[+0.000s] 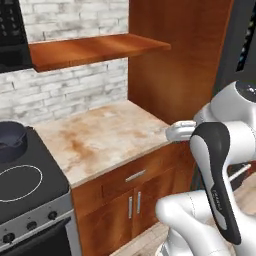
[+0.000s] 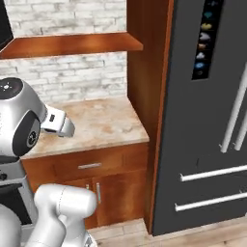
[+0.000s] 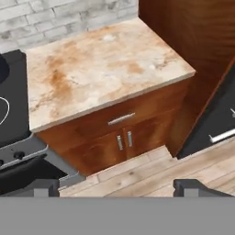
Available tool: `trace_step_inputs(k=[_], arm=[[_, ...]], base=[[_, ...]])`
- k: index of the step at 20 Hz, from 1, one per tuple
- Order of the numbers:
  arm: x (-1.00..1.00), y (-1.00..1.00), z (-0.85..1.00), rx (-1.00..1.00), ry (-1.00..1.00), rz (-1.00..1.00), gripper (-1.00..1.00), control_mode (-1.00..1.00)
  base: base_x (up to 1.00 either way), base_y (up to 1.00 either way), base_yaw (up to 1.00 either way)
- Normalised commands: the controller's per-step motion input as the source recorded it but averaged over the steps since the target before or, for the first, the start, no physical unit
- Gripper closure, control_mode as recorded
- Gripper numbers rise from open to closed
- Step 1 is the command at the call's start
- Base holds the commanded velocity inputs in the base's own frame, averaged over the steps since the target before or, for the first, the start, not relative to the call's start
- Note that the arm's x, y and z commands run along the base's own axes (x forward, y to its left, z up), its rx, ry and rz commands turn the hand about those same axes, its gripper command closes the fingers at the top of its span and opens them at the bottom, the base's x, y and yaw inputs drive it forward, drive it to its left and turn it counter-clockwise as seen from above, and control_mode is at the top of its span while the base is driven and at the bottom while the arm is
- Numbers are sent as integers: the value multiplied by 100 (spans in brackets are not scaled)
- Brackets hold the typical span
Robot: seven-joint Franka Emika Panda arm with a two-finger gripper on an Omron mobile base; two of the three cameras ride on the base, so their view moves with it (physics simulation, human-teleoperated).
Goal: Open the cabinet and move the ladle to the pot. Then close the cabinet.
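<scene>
White arm links with a dark band [image 1: 215, 180] are seen nearest the lens in the left base view, filling the 4 to 5 o'clock part. Beyond them, a marbled beige counter [image 1: 105, 135] is spread across the middle, with a drawer [image 1: 135, 176] and two small doors beneath it. At 9 o'clock the pot [image 1: 11, 140] is seated on the dark stove [image 1: 30, 187], at its far left ring, well apart from the arm. A brown wooden shelf [image 1: 95, 49] is fixed to the white brick wall at 12 o'clock, and a tall wooden panel [image 1: 175, 55] is set at 1 o'clock.

From the right base view, the arm's rounded white joint [image 2: 19, 118] is met first at 9 o'clock, with the counter [image 2: 103, 123] behind it. A dark grey fridge [image 2: 207, 120] with long silver handles is placed from 1 to 4 o'clock, just beside the wooden panel [image 2: 147, 72].

Through the hand view, the hand [image 3: 114, 187] is found at 6 o'clock, its two dark fingertips [image 3: 39, 186] spread wide apart and nothing held between them. The counter [image 3: 101, 69] lies above, the drawer [image 3: 121, 119] under its edge, the stove [image 3: 13, 119] at 9 o'clock, and wooden floor [image 3: 183, 167] at 5 o'clock.
</scene>
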Motion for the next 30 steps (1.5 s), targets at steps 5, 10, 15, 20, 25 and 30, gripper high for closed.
trace_step_inputs(k=[5,10,15,20,25,30], arm=[[0,0,0,0,0,0,-100,100],[0,0,0,0,0,0,-100,100],[0,0,0,0,0,0,-100,100],[0,0,0,0,0,0,-100,100],[0,0,0,0,0,0,-100,100],[0,0,0,0,0,0,-100,100]], base=[[0,-43,-85],[0,-62,-81],[0,-86,-74],[1,-94,-70],[21,-100,-59],[85,-64,-42]])
